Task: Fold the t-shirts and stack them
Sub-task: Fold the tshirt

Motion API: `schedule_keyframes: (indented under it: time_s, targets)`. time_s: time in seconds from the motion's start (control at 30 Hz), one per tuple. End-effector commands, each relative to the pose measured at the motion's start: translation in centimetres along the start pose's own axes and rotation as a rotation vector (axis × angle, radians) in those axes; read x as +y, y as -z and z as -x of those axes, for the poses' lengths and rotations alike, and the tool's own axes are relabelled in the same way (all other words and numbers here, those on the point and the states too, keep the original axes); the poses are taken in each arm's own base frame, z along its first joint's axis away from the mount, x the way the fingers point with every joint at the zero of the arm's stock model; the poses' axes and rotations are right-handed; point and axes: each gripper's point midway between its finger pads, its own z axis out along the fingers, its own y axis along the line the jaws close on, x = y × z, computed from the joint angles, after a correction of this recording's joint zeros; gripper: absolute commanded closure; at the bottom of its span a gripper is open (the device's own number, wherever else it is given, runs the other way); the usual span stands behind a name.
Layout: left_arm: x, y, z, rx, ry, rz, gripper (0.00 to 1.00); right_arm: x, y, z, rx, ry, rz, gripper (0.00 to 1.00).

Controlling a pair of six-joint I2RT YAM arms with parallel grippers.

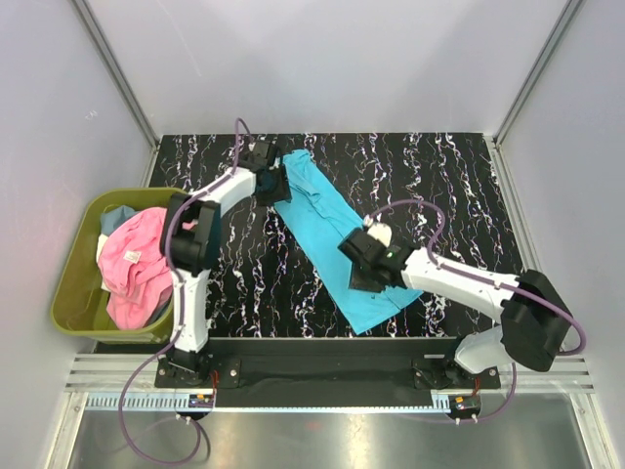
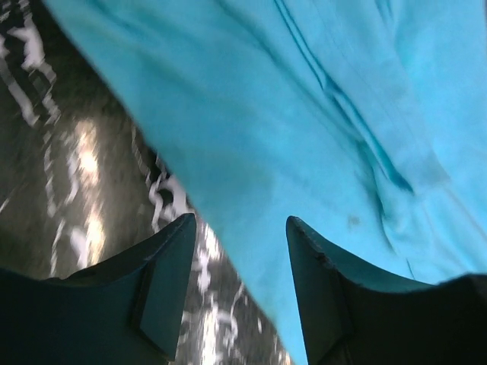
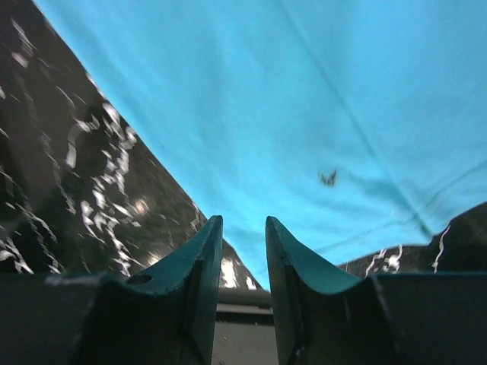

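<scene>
Across the black white-veined table [image 1: 439, 176] the turquoise t-shirt [image 1: 327, 230] lies flat, folded into a long narrow strip running diagonally from the far centre to the near right, with soft creases along its length. The left arm rises from its base and bends right, bringing the left gripper [image 2: 240, 224] over the strip's far end, jaws about half open and closing. The right arm stretches low to the left; the right gripper [image 3: 243, 224] hovers over the near half, hiding part of it from above, jaws parted by a narrow gap and empty. The olive-green bin [image 1: 73, 293] at the left edge holds a crumpled pink t-shirt [image 1: 137, 264] over a grey-blue one [image 1: 117, 220].
</scene>
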Motion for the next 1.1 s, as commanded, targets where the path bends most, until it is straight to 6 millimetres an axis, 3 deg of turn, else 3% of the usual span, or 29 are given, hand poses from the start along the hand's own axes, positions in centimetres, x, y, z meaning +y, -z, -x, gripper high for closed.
schedule_keyframes:
  time_s: [0.0, 0.07, 0.2, 0.33, 0.47, 0.57, 0.6, 0.67, 0.7, 0.77, 0.83, 0.87, 0.9, 0.93, 0.97, 1.0, 1.07]
  targets:
    - [-1.0, -1.7, 3.0, -0.043, 0.010, -0.019, 0.44, -0.5, 1.5, 4.2, -0.108, 0.064, -0.041, 0.63]
    - [-0.6, -3.1, 3.1, -0.026, 0.025, -0.015, 0.45, 0.1, 1.8, 5.0, -0.124, 0.096, -0.016, 0.63]
    - [-0.5, -4.1, 4.9, -0.053, 0.050, -0.027, 0.58, 1.0, 1.7, 5.4, -0.138, 0.109, 0.020, 0.63]
    - [1.5, -6.1, 5.0, -0.022, 0.087, 0.041, 0.61, 1.1, 0.7, 5.2, -0.135, 0.125, 0.022, 0.63]
    - [3.4, -7.4, 6.4, -0.023, 0.120, 0.071, 0.60, 1.0, -0.4, 5.7, -0.131, 0.144, 0.005, 0.63]
    - [4.2, -8.0, 8.7, -0.063, 0.144, 0.066, 0.59, 0.6, -1.5, 6.6, -0.119, 0.136, 0.000, 0.63]
    - [3.7, -7.8, 10.5, -0.107, 0.148, 0.038, 0.58, 0.6, -1.7, 7.0, -0.117, 0.130, 0.009, 0.63]
    - [3.4, -8.5, 11.6, -0.126, 0.147, -0.031, 0.57, 0.0, -2.5, 7.7, -0.110, 0.127, -0.002, 0.63]
    - [2.3, -8.2, 13.0, -0.169, 0.135, -0.093, 0.56, -0.1, -2.7, 7.8, -0.103, 0.138, -0.001, 0.63]
    - [0.4, -7.3, 13.9, -0.181, 0.093, -0.197, 0.53, -0.5, -3.0, 8.2, -0.094, 0.140, -0.007, 0.63]
    - [-2.1, -3.9, 14.3, -0.180, 0.040, -0.306, 0.52, -0.7, -3.0, 8.4, -0.085, 0.150, 0.002, 0.63]
    - [-2.2, -4.2, 11.5, -0.118, 0.016, -0.315, 0.50, -0.7, -2.8, 8.7, -0.080, 0.142, 0.026, 0.63]
    - [-3.7, 0.0, 13.4, -0.205, -0.019, -0.349, 0.49, -0.9, -2.7, 8.9, -0.075, 0.152, 0.041, 0.63]
    - [-4.3, 1.3, 12.9, -0.221, -0.039, -0.341, 0.48, -1.0, -2.6, 9.1, -0.067, 0.155, 0.059, 0.63]
    - [-2.6, 0.9, 10.9, -0.208, -0.029, -0.262, 0.46, -1.2, -2.4, 9.8, -0.057, 0.136, 0.097, 0.63]
    - [-3.0, 4.4, 11.9, -0.266, -0.033, -0.255, 0.45, -1.6, -2.3, 10.2, -0.059, 0.149, 0.101, 0.62]
    - [-2.6, 5.2, 10.3, -0.265, -0.022, -0.241, 0.45, -1.9, -2.2, 10.7, -0.041, 0.145, 0.131, 0.60]
